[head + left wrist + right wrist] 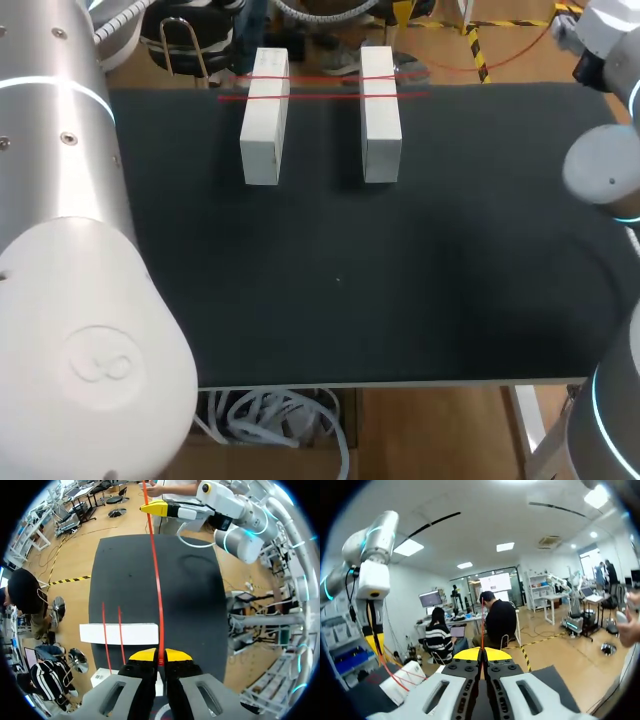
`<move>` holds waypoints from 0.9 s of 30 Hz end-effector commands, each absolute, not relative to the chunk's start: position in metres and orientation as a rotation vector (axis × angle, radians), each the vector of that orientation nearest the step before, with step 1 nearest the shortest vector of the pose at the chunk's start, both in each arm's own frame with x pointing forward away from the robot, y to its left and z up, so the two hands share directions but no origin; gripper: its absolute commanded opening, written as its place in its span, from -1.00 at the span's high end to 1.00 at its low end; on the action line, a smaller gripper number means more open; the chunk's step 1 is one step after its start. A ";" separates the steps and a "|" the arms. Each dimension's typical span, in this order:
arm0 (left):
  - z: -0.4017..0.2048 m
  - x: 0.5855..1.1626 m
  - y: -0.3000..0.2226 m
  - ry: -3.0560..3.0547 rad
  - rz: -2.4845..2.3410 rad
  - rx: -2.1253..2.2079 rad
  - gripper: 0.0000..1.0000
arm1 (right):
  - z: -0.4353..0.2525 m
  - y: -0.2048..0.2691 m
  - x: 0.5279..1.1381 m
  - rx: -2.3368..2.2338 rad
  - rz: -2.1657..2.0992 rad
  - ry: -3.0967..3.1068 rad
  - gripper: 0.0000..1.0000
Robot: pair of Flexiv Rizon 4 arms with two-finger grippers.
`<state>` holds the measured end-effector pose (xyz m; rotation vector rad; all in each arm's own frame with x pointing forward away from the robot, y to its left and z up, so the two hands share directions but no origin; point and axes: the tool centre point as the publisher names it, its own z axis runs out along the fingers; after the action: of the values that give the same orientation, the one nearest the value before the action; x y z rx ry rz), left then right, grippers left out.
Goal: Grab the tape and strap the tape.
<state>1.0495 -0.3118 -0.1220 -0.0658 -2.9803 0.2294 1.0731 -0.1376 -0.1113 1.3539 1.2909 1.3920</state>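
Note:
Two white blocks (265,118) (380,112) lie side by side at the table's far side, with two strands of red tape (322,96) stretched across them. In the left wrist view my left gripper (159,656) is shut on a red tape strand (157,585), above the nearer white block (119,633). The strand runs tight over the black table to my right gripper (152,508), high at the opposite edge. In the right wrist view my right gripper (481,654) is shut on the thin red tape (482,625). To the left of it hangs my left gripper (374,644). Neither gripper shows in the head view.
The black table mat (400,280) stretches bare from the blocks to its front edge. My arms' thick links fill the head view's left side (80,330) and right side (605,175). Beyond my right gripper a person's hand (156,489) is close to the tape's far end.

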 end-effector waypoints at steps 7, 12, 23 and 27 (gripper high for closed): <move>-0.120 1.051 -0.313 -2.976 0.219 -0.065 1.00 | -0.096 -0.123 1.078 0.862 0.873 1.861 1.00; -0.120 1.051 -0.313 -2.976 0.219 -0.065 1.00 | -0.095 -0.113 1.079 0.732 0.764 1.942 1.00; -0.120 1.051 -0.313 -2.976 0.219 -0.065 1.00 | -0.098 -0.083 1.075 0.489 0.606 2.047 1.00; -0.120 1.051 -0.313 -2.976 0.219 -0.065 1.00 | -0.100 -0.069 1.076 0.394 0.560 2.074 1.00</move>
<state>1.0500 -0.3117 -0.1213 -0.0662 -2.9785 0.2277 1.0739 -0.0742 -0.1045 0.5569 1.9070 0.8527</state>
